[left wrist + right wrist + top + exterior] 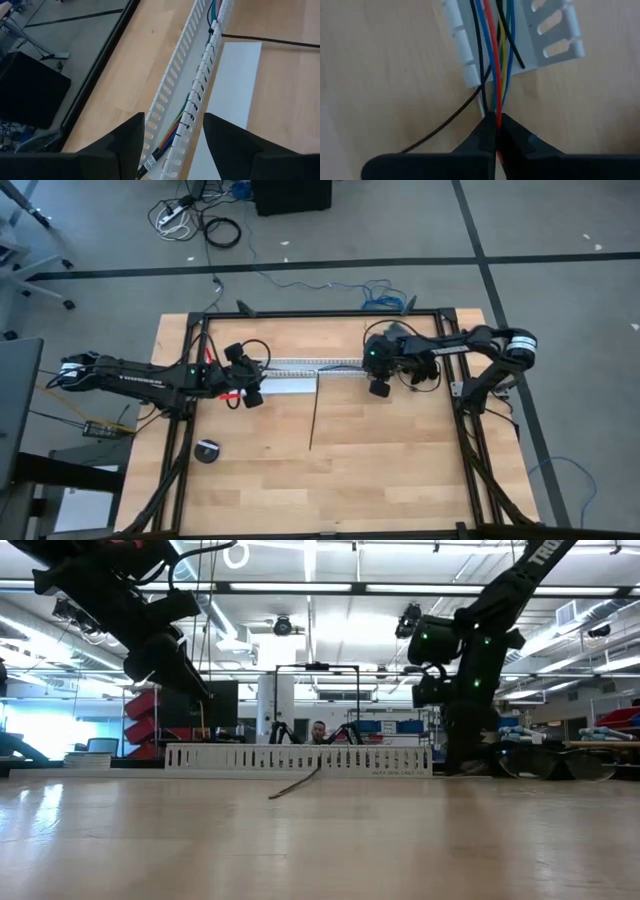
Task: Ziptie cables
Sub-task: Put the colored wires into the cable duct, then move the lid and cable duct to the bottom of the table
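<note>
so on the left, the left claw (pixel 172 145) hangs over the left end of the white slotted channel (pixel 300 370), fingers spread apart with nothing between them. from its wrist view the cables (pixel 172 135) run down inside the channel right under it.

middle of the bench (pixel 400 460): the ziptie (pixel 314 412) lies loose on the wood, one end up near the channel, the rest pointing away from it. nobody's holding it yet.

over on the right, the right claw (pixel 497 131) sits just off the channel's right end, pinched fully closed on the cables where they spill out. red and blue strands clearly go into the tips, though i can't tell if every wire is caught.

my take for doing this bit well: keep that pinch low and steady so the bundle stays tight, don't tug sideways or the wires pop out of the slots. then the free claw should grab the ziptie near one end, so there's enough tail to thread around the bundle.
</note>
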